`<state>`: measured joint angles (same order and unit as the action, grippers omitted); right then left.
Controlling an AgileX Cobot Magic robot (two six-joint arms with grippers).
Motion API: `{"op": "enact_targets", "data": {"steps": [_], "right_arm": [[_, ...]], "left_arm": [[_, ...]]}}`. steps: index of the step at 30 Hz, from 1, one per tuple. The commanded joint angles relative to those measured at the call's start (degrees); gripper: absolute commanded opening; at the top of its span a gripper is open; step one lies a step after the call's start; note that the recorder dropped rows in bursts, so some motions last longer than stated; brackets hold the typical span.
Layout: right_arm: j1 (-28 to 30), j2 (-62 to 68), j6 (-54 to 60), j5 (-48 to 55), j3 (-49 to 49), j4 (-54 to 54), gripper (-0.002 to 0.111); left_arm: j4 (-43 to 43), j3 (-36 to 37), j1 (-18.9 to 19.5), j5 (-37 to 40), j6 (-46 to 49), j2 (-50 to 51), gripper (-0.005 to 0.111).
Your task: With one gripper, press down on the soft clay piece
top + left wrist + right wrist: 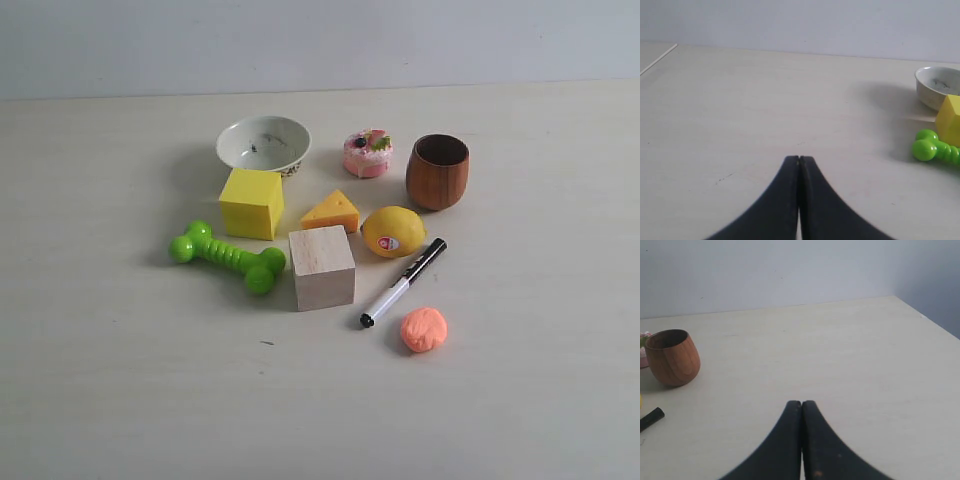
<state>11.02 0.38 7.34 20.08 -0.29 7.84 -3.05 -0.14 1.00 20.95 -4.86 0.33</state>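
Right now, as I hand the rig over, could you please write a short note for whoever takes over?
Left gripper: shut, empty, over bare table.
Right gripper: shut, empty, also over bare table.
Soft clay piece: on the table, just right of the black marker at its lower end, not touching it, and nearer the camera than the lemon. It is in neither wrist view.
Done: nothing visible; no gripper is on or above the clay.
Left: bring one gripper over the clay and press down. The right is probably the better choice, since the clay lies on its side.
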Motion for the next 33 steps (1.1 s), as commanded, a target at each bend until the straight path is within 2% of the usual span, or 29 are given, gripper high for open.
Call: {"op": "enact_targets", "data": {"steps": [1, 6, 17, 28, 33], "right_arm": [[0.3, -0.4, 0.1, -5.9, 0.3, -0.3, 0.0], [0.3, -0.4, 0.1, -23.5, 0.3, -0.3, 0.0], [0.3, -0.4, 3.4, -27.4, 0.3, -0.5, 0.0], [0.3, -0.4, 2.5, -46.4, 0.3, 0.1, 0.0], [0.3, -0.4, -1.6, -45.9, 0.3, -1.0, 0.0]], "left_arm": [[0.3, 0.1, -0.2, -0.5, 0.2, -0.3, 0.0], [0.3, 0.1, -0.2, -0.5, 0.2, -0.3, 0.0], [0.3, 0.1, -0.2, -0.5, 0.2, -0.3, 0.0], [0.3, 0.1, -0.2, -0.5, 0.2, -0.3, 0.0], [0.3, 0.1, -0.2, -0.5, 0.2, -0.3, 0.0]]}}
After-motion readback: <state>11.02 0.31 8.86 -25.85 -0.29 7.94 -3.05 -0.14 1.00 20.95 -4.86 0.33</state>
